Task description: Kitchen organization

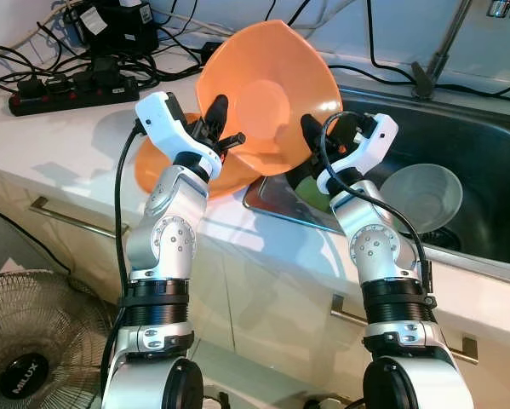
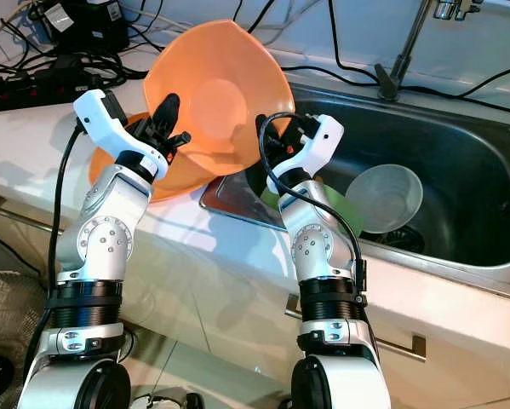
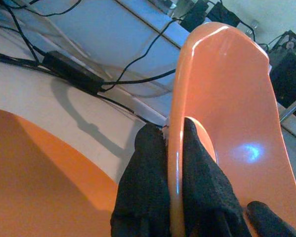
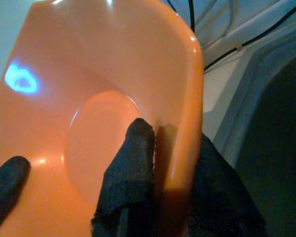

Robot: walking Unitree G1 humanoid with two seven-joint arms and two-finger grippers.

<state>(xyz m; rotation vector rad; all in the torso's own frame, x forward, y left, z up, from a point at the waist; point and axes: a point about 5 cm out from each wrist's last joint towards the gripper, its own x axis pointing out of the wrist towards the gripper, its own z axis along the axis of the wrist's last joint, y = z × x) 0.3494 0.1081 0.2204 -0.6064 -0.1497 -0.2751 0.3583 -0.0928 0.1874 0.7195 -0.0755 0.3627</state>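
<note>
A large orange bowl (image 1: 267, 102) is held up on edge over the counter beside the sink, its hollow facing me. My left gripper (image 1: 216, 128) is shut on its left rim, one finger (image 3: 148, 187) on each side of the rim. My right gripper (image 1: 318, 136) is shut on the bowl's (image 4: 88, 74) right rim, with a finger (image 4: 128, 173) inside and the other outside. A second orange bowl (image 1: 152, 166) rests on the counter below my left gripper.
The steel sink (image 1: 484, 162) on the right holds a translucent bowl (image 1: 421, 196) and a green item (image 1: 310, 196). A faucet (image 1: 433, 60) stands behind it. A black power strip (image 1: 71, 89) with cables lies at the back left. A floor fan (image 1: 25, 341) stands at lower left.
</note>
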